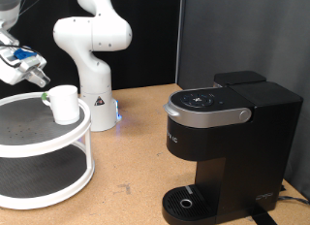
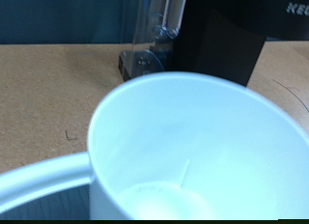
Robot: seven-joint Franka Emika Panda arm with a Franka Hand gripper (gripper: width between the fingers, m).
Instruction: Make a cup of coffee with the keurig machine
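Observation:
The cup is a small white mug standing upright on the top tier of a round white two-tier stand, at the exterior view's left. My gripper comes in from the upper left, with its fingertips at the cup's left side near the rim. The cup fills the wrist view and looks empty; my fingers do not show there. The keurig machine is black with a silver-grey rim and stands at the exterior view's right, lid down, with its round drip tray bare. It also shows in the wrist view, beyond the cup.
The white arm's base stands behind the stand, with a blue light at its foot. Brown tabletop lies between the stand and the machine. A cable runs beside the machine at the right edge. The backdrop is black at the left and grey at the right.

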